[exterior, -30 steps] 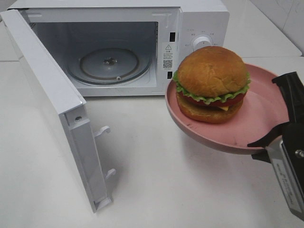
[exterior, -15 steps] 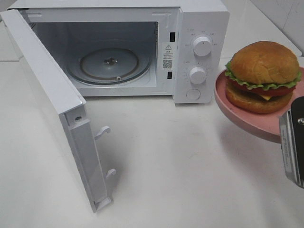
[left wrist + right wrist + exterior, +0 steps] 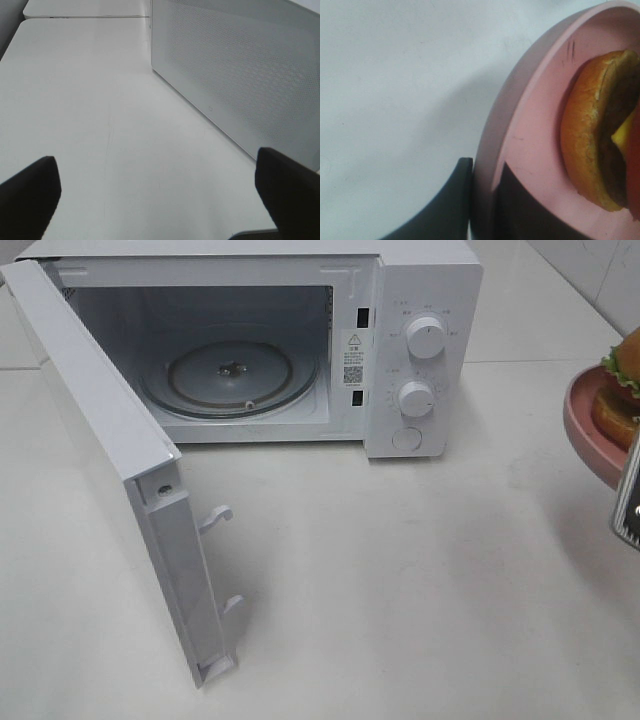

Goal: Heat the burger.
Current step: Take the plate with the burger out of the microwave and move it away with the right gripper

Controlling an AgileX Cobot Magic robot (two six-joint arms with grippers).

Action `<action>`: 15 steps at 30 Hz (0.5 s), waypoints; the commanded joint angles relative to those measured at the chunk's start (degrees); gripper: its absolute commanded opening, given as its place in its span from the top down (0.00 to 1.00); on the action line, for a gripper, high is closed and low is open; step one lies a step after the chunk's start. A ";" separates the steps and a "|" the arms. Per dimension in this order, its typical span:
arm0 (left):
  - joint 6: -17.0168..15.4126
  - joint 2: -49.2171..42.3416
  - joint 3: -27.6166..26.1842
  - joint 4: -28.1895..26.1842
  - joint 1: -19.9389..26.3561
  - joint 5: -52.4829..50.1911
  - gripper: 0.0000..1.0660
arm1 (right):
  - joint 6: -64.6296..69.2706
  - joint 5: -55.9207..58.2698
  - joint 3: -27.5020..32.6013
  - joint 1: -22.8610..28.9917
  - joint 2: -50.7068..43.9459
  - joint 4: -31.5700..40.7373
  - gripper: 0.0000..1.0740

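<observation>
The burger (image 3: pixel 626 375) shows only partly at the far right edge of the exterior high view, sitting on its pink plate (image 3: pixel 588 425) held above the table. In the right wrist view my right gripper (image 3: pixel 482 210) is shut on the plate's rim (image 3: pixel 492 150), one dark finger (image 3: pixel 447 207) outside and one inside, with the burger's bottom bun (image 3: pixel 585 135) close by. The white microwave (image 3: pixel 425 300) stands open, its glass turntable (image 3: pixel 230 375) bare. My left gripper (image 3: pixel 160 200) is open over the table beside a perforated white panel (image 3: pixel 240 75).
The microwave door (image 3: pixel 110 450) swings out toward the front left, with latch hooks (image 3: pixel 222 515) on its edge. Two knobs (image 3: pixel 426 338) and a button are on the control panel. White tabletop (image 3: pixel 400 590) lies in front of the oven.
The plate with the burger has moved right, from in front of the microwave's control panel to the right edge of the view. The microwave and door have not moved.
</observation>
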 commanded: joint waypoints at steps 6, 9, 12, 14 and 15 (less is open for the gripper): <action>-0.40 -0.34 0.00 0.00 0.17 -0.74 0.08 | 11.12 4.98 -0.23 -0.29 4.81 -6.88 1.00; -0.40 -0.34 0.00 0.00 0.17 -0.74 0.08 | 16.96 6.13 -0.23 -0.29 7.28 -8.77 0.99; -0.40 -0.34 0.00 0.00 0.17 -0.74 0.08 | 22.23 6.36 -0.23 -0.29 10.08 -9.51 0.99; -0.40 -0.34 0.00 0.00 0.17 -0.74 0.08 | 25.67 6.25 -0.23 -0.29 12.32 -9.63 0.99; -0.40 -0.34 0.00 0.00 0.17 -0.74 0.08 | 29.85 6.25 -0.23 -0.29 14.67 -9.97 0.99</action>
